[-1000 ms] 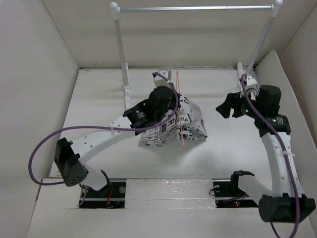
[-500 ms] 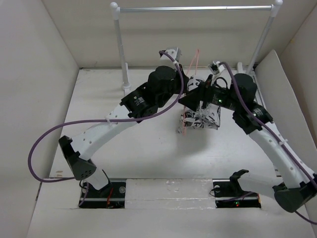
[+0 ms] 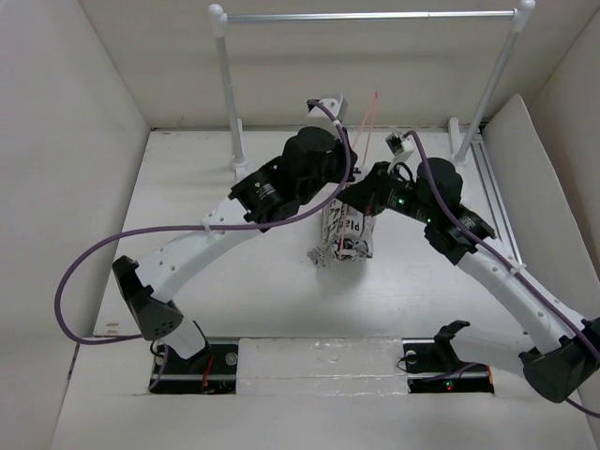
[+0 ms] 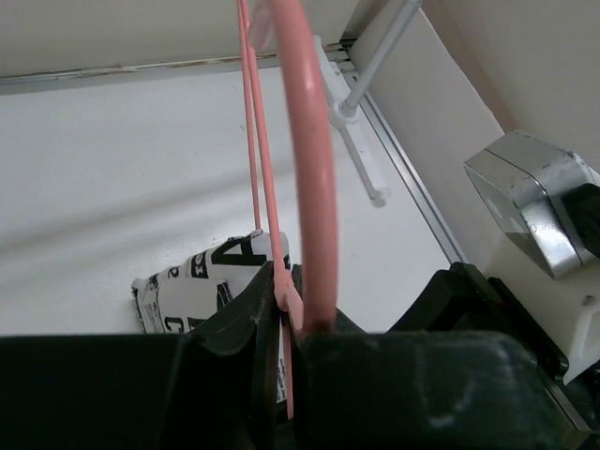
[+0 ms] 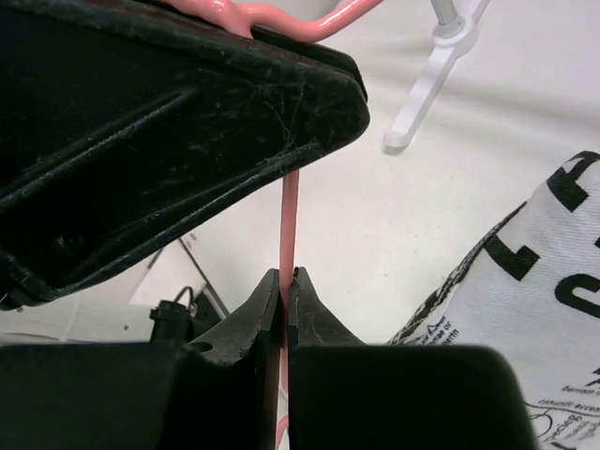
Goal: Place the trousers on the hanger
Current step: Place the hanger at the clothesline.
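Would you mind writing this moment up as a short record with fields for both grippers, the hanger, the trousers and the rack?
left gripper: shut on the hanger, whose rods rise from it
right gripper: shut on one thin hanger rod, close beside the left gripper
trousers: bunched, hanging below the two grippers
rack: upright beyond both arms
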